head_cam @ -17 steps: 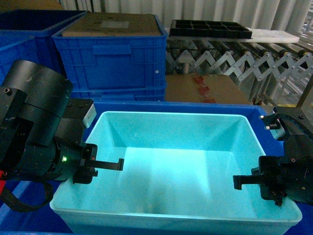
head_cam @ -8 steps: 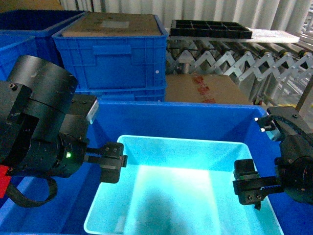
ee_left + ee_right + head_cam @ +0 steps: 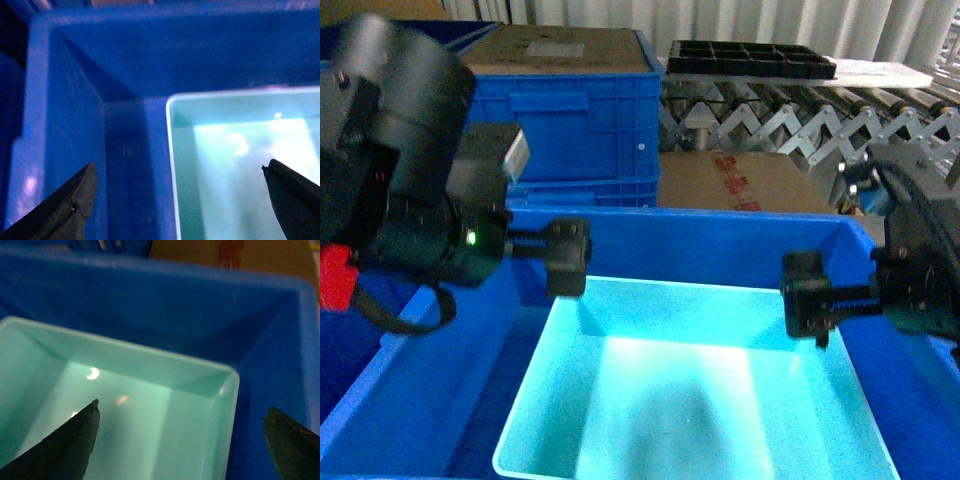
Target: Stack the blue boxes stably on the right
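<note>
Turquoise tub [image 3: 690, 400] sits inside a dark blue crate [image 3: 715, 240], a gap of crate floor along its left rim, its near edge cut off by the frame. Left gripper [image 3: 180, 200] and right gripper [image 3: 182, 437] hover above opposite rims, fingers spread wide, holding nothing. Left arm blurred; red marks on the cardboard [image 3: 735, 180] behind unreadable.
</note>
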Available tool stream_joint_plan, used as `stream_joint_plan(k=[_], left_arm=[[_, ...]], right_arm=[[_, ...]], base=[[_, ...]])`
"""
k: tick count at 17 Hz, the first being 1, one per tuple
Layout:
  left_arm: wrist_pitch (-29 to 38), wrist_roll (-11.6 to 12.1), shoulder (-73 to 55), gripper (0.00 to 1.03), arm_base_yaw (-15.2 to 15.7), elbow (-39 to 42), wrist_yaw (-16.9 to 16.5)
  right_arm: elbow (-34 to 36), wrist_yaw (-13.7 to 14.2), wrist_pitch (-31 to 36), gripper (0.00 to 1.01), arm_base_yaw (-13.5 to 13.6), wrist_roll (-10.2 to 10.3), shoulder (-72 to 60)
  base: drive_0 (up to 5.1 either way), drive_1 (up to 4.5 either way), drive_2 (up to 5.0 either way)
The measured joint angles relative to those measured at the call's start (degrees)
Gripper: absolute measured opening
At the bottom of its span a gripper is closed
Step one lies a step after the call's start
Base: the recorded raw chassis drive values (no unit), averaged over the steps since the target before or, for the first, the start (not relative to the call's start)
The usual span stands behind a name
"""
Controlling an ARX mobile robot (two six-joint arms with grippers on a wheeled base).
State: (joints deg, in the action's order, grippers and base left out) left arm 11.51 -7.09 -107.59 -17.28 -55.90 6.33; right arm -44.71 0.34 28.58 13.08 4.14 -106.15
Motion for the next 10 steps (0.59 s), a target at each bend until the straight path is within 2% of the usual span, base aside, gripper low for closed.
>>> stream_joint_plan(k=[4, 5, 7, 9, 10], left_arm=[[-1.16, -0.02, 11.65, 0.98, 3.39, -8.13, -1.51], [-1.01, -0.02, 15.26, 0.98, 4.7, -9.94, -1.62], [-1.05, 0.22, 21.18, 0.98, 6.6, -14.43, -1.33], [-0.79, 1.44, 27.26, 0.98, 6.67, -15.91, -1.33], [-4.11, 1.33, 30.69, 0.98, 6.82, -16.09, -1.55]], right_arm=[[-9.81, 0.2, -0.85, 0.98, -1.2, 0.52, 9.49], [-13.09, 0.44, -3.32, 0.98, -1.99, 0.52, 12.94], [-20.06, 1.92, -3.96, 0.98, -3.1, 0.5, 17.57], [-25.03, 2.14, -4.33, 0.98, -3.32, 0.26, 21.75], [-25.07, 1.95, -4.72, 0.98, -2.86, -0.22, 25.0]], base=[[0.0, 0.0, 0.0], [0.0, 0.0, 0.0], [0.0, 0.0, 0.0], [0.0, 0.0, 0.0], [0.0, 0.0, 0.0]])
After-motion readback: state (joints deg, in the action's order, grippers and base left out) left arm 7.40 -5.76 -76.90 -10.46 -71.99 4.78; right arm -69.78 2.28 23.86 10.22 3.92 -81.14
